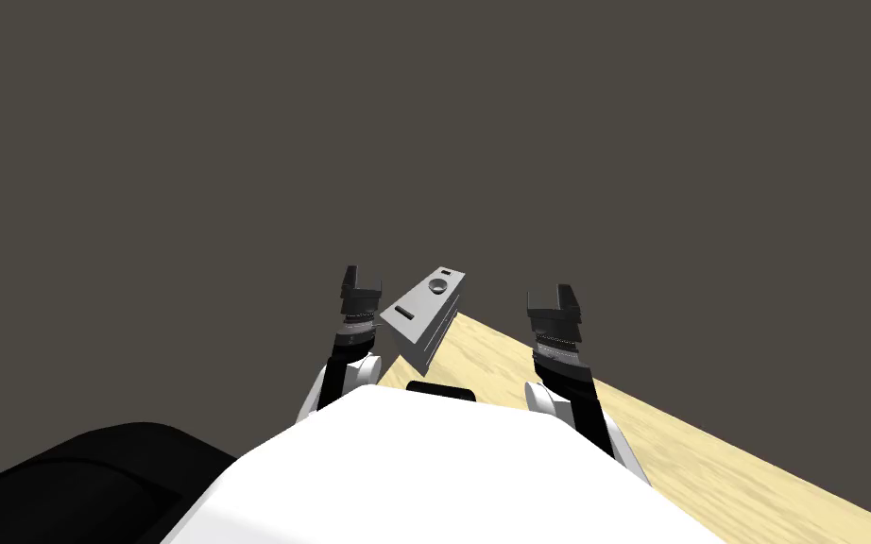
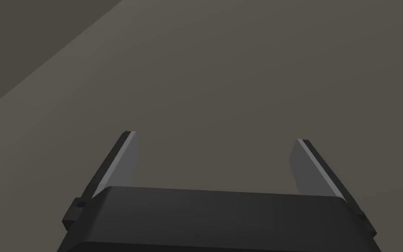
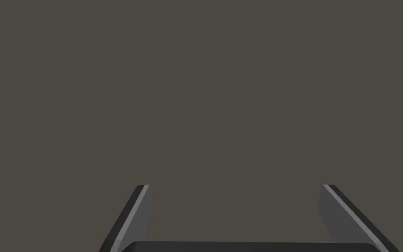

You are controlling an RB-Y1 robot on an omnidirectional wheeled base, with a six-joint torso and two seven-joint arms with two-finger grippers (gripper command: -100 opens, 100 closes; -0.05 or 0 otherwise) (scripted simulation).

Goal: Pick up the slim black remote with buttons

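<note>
The left hand [image 1: 362, 281] and right hand [image 1: 554, 297] were held wide open, flanking a grey block [image 1: 426, 312]. A slim black bar [image 1: 440, 389] was seen just below the block; whether it was the remote could not be told.

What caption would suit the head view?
Left gripper and right gripper, open, flank a grey block on pale wood floor.

The right gripper [image 3: 235, 185] is facing a flat dark grey-brown surface [image 3: 196, 87], plain and even all over. Its two light grey fingers [image 3: 138, 214] are standing wide apart, the same surface showing in the gap between them. The gripper's dark body [image 3: 248, 247] is showing as a thin strip at their base.
</note>
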